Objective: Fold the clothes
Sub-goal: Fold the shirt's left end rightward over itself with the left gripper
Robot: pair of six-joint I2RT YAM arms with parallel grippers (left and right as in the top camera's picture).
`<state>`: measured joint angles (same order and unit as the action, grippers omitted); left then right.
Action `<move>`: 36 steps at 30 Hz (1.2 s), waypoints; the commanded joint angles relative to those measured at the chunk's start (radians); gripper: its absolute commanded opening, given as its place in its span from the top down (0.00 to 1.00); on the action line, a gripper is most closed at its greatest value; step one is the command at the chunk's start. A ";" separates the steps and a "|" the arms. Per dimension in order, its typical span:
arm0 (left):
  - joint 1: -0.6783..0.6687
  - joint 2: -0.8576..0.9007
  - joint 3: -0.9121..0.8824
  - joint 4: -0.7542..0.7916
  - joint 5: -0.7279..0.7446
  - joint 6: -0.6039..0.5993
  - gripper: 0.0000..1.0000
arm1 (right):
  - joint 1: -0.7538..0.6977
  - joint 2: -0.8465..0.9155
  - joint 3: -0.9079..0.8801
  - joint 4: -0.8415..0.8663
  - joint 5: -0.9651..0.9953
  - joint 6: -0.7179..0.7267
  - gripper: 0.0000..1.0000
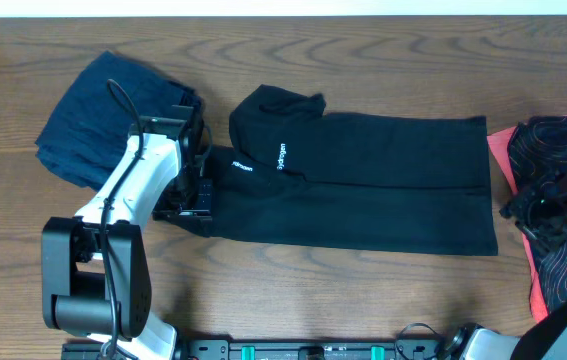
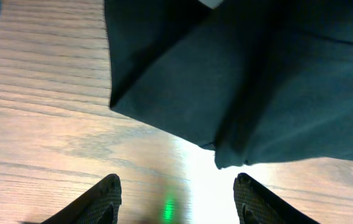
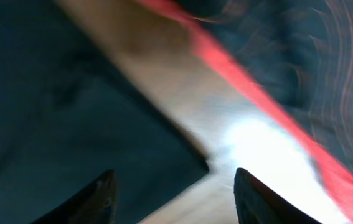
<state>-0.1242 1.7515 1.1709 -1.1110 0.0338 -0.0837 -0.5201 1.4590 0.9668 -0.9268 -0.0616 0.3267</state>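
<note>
A black short-sleeved shirt (image 1: 363,180) with a small white logo lies folded lengthwise across the middle of the table. My left gripper (image 1: 193,196) is at its left end. In the left wrist view the left gripper (image 2: 177,186) is open and empty over bare wood, with the shirt's edge (image 2: 238,81) just ahead of the fingertips. My right gripper (image 1: 519,210) is by the shirt's right end. In the right wrist view the right gripper (image 3: 175,180) is open and empty, with the shirt's corner (image 3: 70,124) between and to the left of its fingers.
A navy garment (image 1: 103,115) lies bunched at the far left, behind the left arm. A black-and-coral line-patterned garment (image 1: 553,160) lies at the right edge, partly under the right arm; it also shows in the right wrist view (image 3: 301,68). The wooden table (image 1: 363,290) shows in front.
</note>
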 commanded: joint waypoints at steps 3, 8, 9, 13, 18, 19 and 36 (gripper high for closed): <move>-0.001 -0.009 0.080 0.075 0.282 -0.002 0.42 | 0.043 -0.063 0.015 0.057 -0.507 -0.248 0.48; -0.051 -0.007 0.080 0.228 0.409 -0.003 0.81 | 0.135 -0.062 0.015 0.064 -0.601 -0.332 0.55; -0.068 -0.007 0.080 0.249 0.408 -0.003 0.89 | 0.145 -0.062 0.015 0.068 -0.584 -0.329 0.56; -0.153 -0.006 0.061 0.342 0.393 -0.003 0.94 | 0.153 -0.062 0.015 0.088 -0.562 -0.295 0.56; -0.240 0.040 0.029 0.469 0.373 -0.002 0.94 | 0.148 -0.062 0.015 0.102 -0.546 -0.249 0.56; -0.252 0.057 0.029 0.491 0.373 0.000 0.94 | 0.147 -0.062 0.015 0.103 -0.544 -0.248 0.56; -0.280 0.213 0.049 0.764 0.290 0.021 0.94 | 0.147 -0.062 0.015 0.096 -0.469 -0.245 0.56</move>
<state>-0.4068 1.9560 1.2030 -0.3798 0.3649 -0.0742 -0.3729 1.4071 0.9672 -0.8280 -0.5404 0.0708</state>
